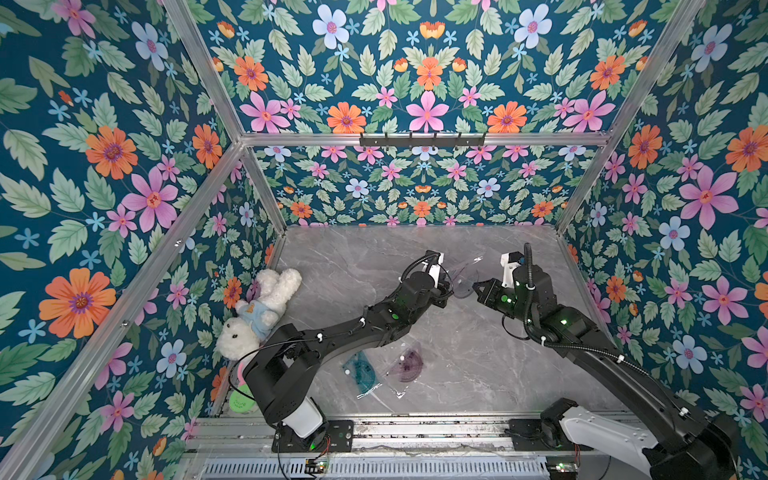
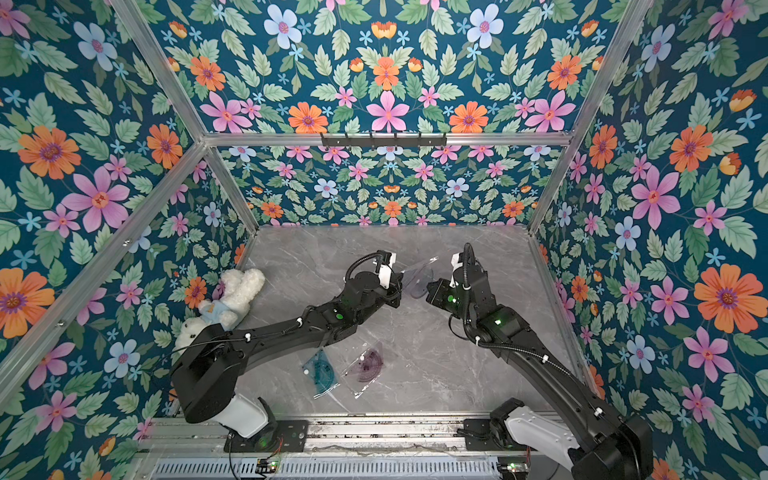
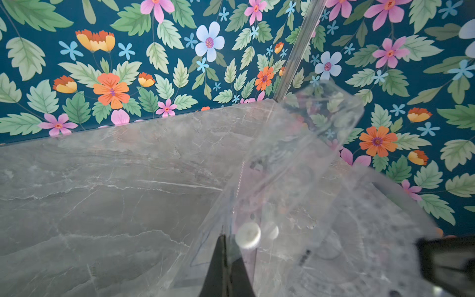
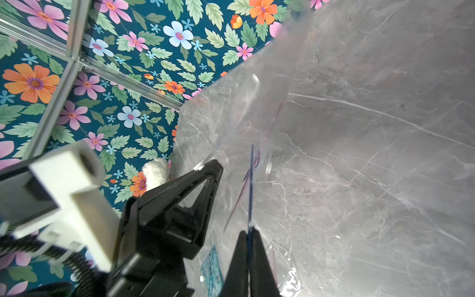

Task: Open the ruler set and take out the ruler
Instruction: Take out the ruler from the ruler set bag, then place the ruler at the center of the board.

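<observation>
The right gripper (image 4: 249, 231), black fingers together, pinches a thin, blue-edged transparent plastic ruler (image 4: 251, 180), seen edge-on over the grey marble tabletop (image 4: 372, 154). The left gripper (image 4: 214, 164) touches the clear plastic pouch (image 4: 257, 108) just beside it.

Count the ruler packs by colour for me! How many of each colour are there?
teal ruler set: 1, lying on the table
purple ruler set: 1, lying on the table
clear ruler set: 1, held up, pinched by the left gripper and the right gripper
Total: 3
</observation>
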### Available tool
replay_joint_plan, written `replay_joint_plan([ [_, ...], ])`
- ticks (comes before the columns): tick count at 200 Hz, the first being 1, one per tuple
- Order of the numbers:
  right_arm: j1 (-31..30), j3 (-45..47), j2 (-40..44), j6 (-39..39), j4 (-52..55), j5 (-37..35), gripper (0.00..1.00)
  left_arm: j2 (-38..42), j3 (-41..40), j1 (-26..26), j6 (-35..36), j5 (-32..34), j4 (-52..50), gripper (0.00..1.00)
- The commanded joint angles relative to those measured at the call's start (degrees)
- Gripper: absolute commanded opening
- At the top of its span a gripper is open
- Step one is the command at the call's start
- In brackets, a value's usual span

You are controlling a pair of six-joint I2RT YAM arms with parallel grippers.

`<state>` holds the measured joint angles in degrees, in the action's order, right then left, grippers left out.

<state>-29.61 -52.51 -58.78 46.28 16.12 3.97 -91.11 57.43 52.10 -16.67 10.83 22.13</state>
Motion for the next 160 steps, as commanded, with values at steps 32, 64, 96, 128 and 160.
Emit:
replay_joint_plan([
  [32,2.04,-0.32,3.85,-0.9,3.83,-0.61,0.01,0.71,-1.07,-1.8,-3.41,-1.61,3.19,0.0],
  [64,5.05,0.93,8.21,-1.71,6.84,1.06,0.01,3.79,-2.85,-3.88,-2.67,0.19,1.58,0.0],
  [96,9.35,4.39,11.37,-2.34,8.71,2.15,0.02,7.41,-5.23,-6.66,-2.6,1.16,0.68,0.0],
  [128,10.98,8.21,9.86,-2.25,6.16,4.01,0.02,9.49,-5.84,-7.53,-1.49,2.0,-0.33,0.0],
  [160,11.53,10.64,3.86,-2.25,0.15,5.21,0.02,10.52,-6.1,-7.49,-1.61,1.18,-0.51,0.0],
])
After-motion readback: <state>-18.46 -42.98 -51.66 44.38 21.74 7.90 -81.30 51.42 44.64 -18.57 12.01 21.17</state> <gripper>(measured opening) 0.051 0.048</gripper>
